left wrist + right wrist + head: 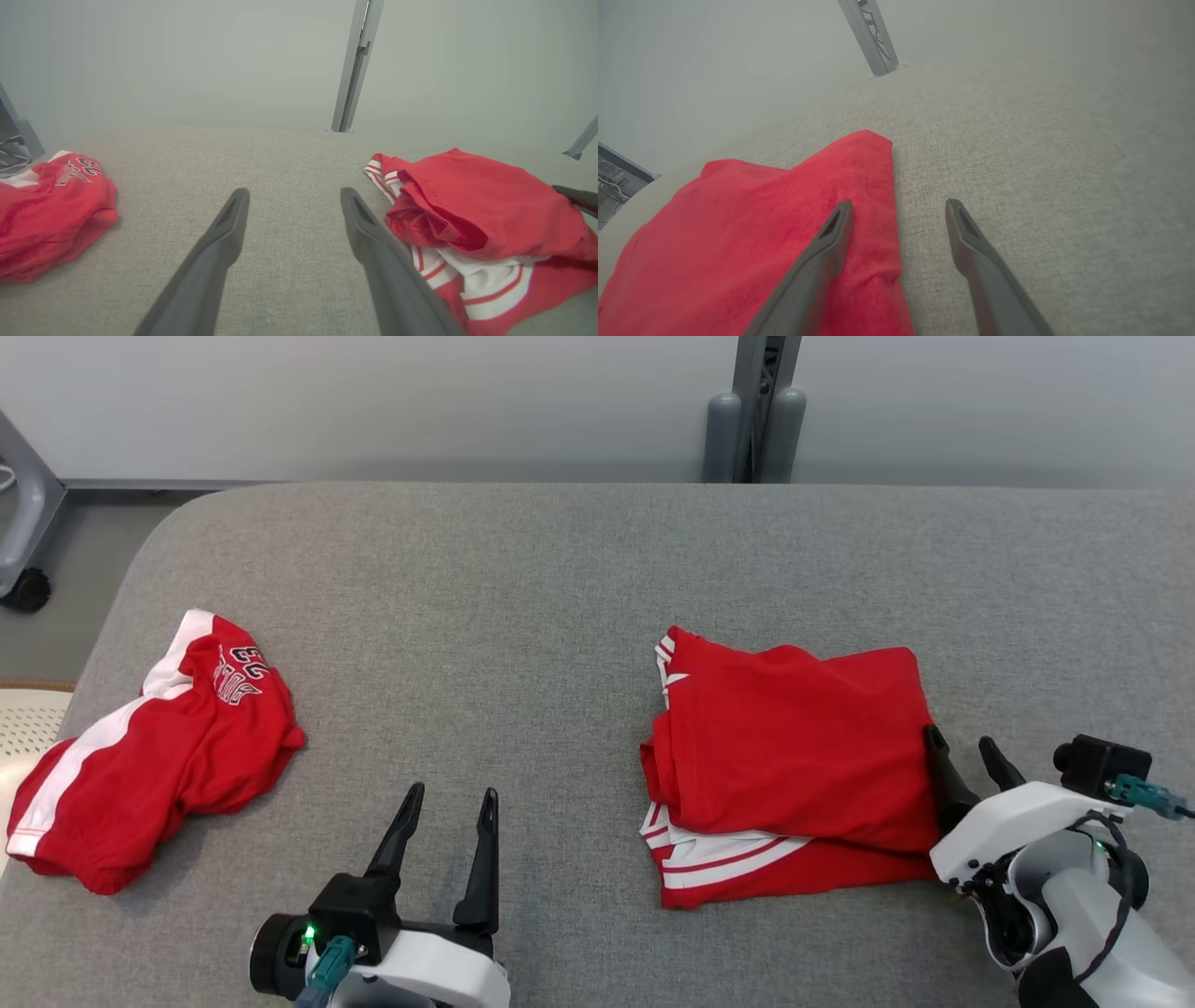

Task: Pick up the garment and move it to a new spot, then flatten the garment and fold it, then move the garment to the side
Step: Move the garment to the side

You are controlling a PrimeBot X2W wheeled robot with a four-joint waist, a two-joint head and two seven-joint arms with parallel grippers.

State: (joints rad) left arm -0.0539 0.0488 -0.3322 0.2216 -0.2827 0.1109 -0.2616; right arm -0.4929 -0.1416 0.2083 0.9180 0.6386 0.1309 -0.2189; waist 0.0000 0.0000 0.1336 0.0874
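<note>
A: where are we on the task?
B: we reckon fold's done, folded shirt [784,756] sits mid-right on the desk [560,569]; shifting it aside is left
A: claws?
B: both wide open, empty; left claw [452,791] over bare desk, right claw [960,737] straddles the shirt's right edge
A: room?
B: bare desk beyond and right; crumpled shirt [159,756] lies by the left edge

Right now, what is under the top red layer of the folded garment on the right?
A striped lower layer, white and red, shows at the near edge of the folded garment, on the grey surface. Whether it is a separate garment is hidden by the top layer.
</note>
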